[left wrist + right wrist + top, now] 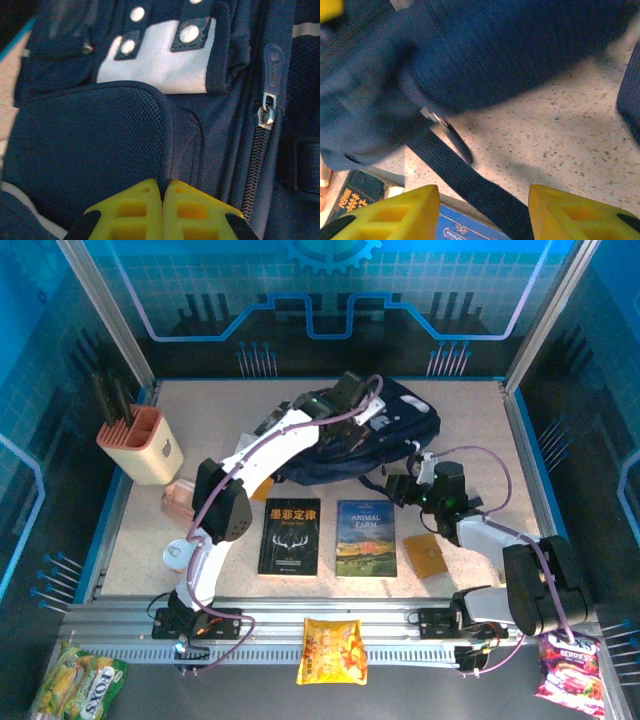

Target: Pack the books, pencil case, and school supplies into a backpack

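The backpack [372, 432] lies far-centre on the table [470, 420]. My left gripper [163, 200] is pressed shut at its pocket seam. My right gripper [485, 212] gapes astride its strap [451, 172] (bare surface to the right). The black book [290, 536] and Animal Farm [366, 538] lie nearer the front edge.

backpack [405, 435] fills rear, bare table [478, 435] rightward

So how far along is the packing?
Done: nothing visibly packed; the black book, Animal Farm and the tan square lie on the table before the backpack. In hand: left gripper shut against the backpack's front beside a zipper that looks closed; right gripper open astride a strap. Left: open it, load everything.
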### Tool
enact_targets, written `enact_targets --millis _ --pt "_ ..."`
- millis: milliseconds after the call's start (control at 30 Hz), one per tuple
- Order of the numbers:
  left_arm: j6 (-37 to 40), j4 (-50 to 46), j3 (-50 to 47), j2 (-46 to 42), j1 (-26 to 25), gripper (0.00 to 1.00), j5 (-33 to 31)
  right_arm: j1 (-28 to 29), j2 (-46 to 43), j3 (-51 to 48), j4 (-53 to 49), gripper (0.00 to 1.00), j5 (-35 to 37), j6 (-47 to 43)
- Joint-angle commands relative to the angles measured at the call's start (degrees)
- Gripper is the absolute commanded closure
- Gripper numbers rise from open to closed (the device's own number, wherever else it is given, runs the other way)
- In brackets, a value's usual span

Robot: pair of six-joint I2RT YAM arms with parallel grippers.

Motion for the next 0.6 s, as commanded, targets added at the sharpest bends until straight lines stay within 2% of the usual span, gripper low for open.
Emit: enact_targets --millis 0,167,367,467,567 --pt "-3.76 6.19 1.11 -5.32 0.68 1.0 2.14 -0.61 -0.44 -0.05 3.31 0.48 -3.52 -0.72" --pt "-4.25 7.05 1.27 -6.14 1.32 1.0 3.09 -1.13 1.51 2.07 4.63 0.46 -4.15 -1.81" --pt "-4.74 7.38 1.3 -6.35 1.51 1.0 3.57 -2.42 6.37 5.53 8.41 0.45 -8.21 -5.49" --pt "-4.98 7.41 1.25 -6.43 1.63 1.0 3.75 -2.94 8.95 6.91 11.2 0.48 -9.89 -6.04" --pt "-5.12 7.41 1.34 -6.43 1.65 1.0 4.01 -3.05 11.09 8.77 11.86 0.56 -11.43 -7.29"
